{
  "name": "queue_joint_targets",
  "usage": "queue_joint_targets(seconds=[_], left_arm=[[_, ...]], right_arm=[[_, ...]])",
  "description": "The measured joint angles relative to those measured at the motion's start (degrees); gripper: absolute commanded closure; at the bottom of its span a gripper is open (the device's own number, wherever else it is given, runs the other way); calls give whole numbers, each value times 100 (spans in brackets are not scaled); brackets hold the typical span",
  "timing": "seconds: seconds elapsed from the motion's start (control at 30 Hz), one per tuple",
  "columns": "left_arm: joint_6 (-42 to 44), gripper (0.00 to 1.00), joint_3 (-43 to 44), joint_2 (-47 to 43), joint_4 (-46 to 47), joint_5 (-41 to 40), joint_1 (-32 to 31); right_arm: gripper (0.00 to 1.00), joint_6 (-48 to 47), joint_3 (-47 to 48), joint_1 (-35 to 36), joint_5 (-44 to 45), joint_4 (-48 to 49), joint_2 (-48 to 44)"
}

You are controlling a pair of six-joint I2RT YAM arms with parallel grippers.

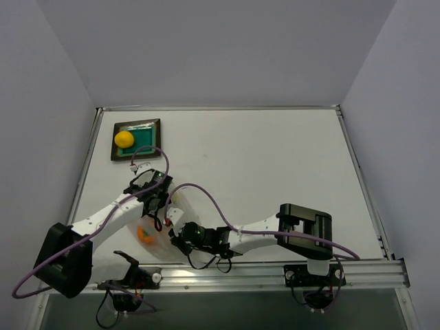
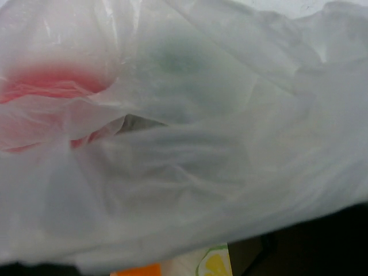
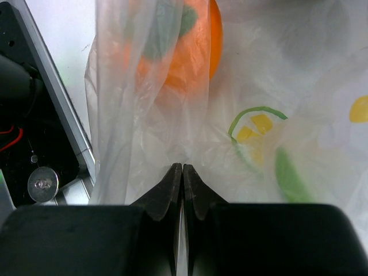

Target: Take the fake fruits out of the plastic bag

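White tabletop (image 1: 275, 172) fills my overhead feed, boxed in by pale walls. Down near the front rail sits the plastic bag (image 1: 158, 246), crumpled between the two arms. Up at the far left corner I've got the dark-framed tray (image 1: 155, 126), well apart from the bag.

On to the pincers. The left gripper (image 1: 157, 199) hangs right over the bag's far side. Its wrist camera is smothered in cloudy film with no fingers in shot, so I can't tell how wide it stands or whether it has anything. The right gripper (image 3: 183, 168) is clenched, fingertips pressed flat together with no gap, and they meet on a fold of the bag's film, so I'm calling that a pinch on the plastic.

Fruits now. The yellow fruit (image 1: 124, 139) is out, resting on the tray's teal centre. The orange fruit (image 3: 190, 52) is inside the bag, just beyond the right fingertips. Through the left wrist feed, a red patch (image 2: 52, 86) and a green patch (image 2: 184, 60) show as blurs behind the film.
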Motion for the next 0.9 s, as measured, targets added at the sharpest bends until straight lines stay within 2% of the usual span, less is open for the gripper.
queue_joint_targets(seconds=[0.23, 0.33, 0.47, 0.5, 0.6, 0.73, 0.9], left_arm=[[227, 23, 48, 529, 579, 4, 57], [291, 22, 52, 549, 800, -105, 66], [374, 47, 52, 719, 1156, -306, 96], [393, 56, 52, 782, 1250, -345, 101], [420, 72, 52, 933, 1405, -413, 101], [439, 77, 50, 839, 1429, -426, 101], [472, 80, 46, 142, 1322, -229, 101]], right_arm=[[100, 0, 0, -26, 0, 0, -2], [100, 0, 0, -59, 0, 0, -2], [100, -2, 0, -105, 0, 0, -2], [100, -2, 0, -129, -2, -2, -2], [100, -11, 0, -177, 7, -22, -59], [100, -17, 0, -304, 31, -52, -334], [100, -9, 0, -535, 57, -48, -590]])
